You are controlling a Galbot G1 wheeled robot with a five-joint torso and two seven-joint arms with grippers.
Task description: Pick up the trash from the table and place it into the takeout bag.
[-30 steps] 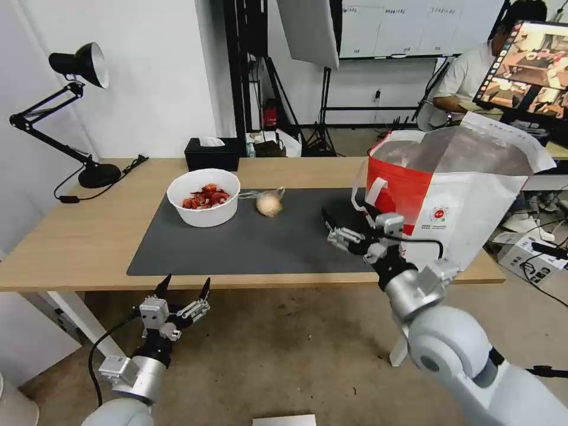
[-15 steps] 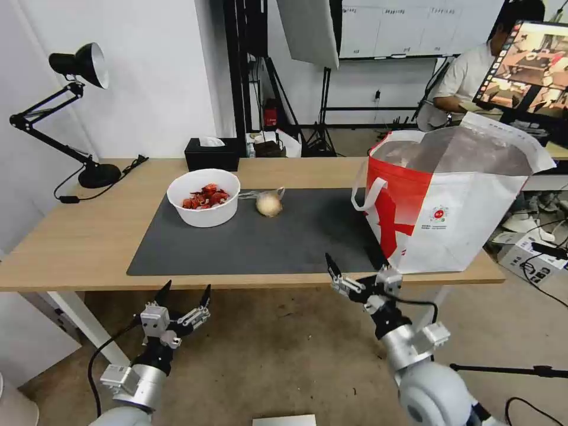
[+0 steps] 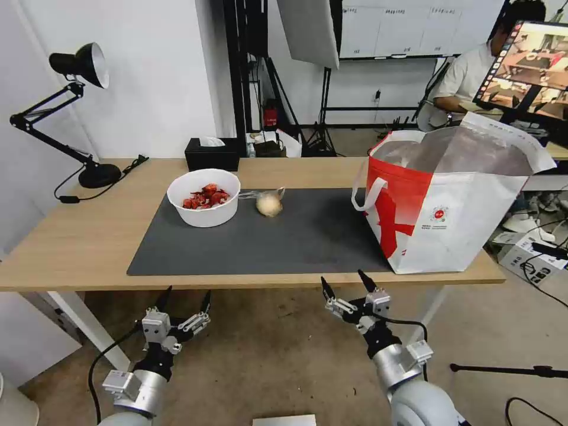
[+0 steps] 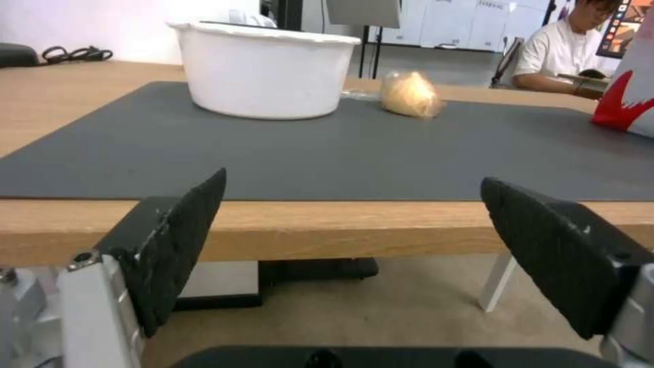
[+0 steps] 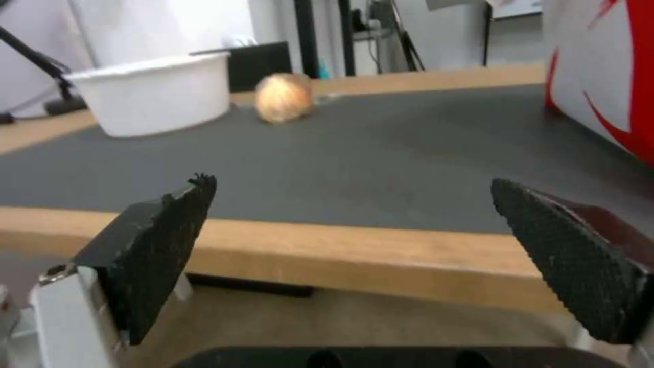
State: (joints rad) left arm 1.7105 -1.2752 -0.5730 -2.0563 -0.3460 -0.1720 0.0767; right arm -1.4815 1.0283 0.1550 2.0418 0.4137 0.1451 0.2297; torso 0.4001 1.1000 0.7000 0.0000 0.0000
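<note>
While both arms hang below the front edge of the bench (image 3: 71, 248), neither holds anything: the left claw (image 3: 183, 299) sits at about 7 o'clock in the head view with its fingers spread wide, and the right claw (image 3: 343, 287) at about 5 o'clock is likewise spread and empty. On the dark mat (image 3: 260, 242), two pieces of trash lie toward 11 o'clock: the white bowl of red scraps (image 3: 203, 197) and, just beside it at its 3 o'clock, the clear bag with a yellowish lump (image 3: 269, 204). The takeout bag (image 3: 449, 219) stands upright at 2 o'clock on the bench's right end, mouth open, foil lining showing, a white loop handle (image 3: 368, 192) drooping on its near-left side.

Several risks seem plausible from here. A claw rising from under the bench could clip its front edge. The bowl looks likely to tip and spill scraps if pinched by one rim wall. The thin clear bag may slip or tear if only its loose film is caught. An arm swinging toward the takeout bag could snag the handle or push the light bag toward the bench's end.
</note>
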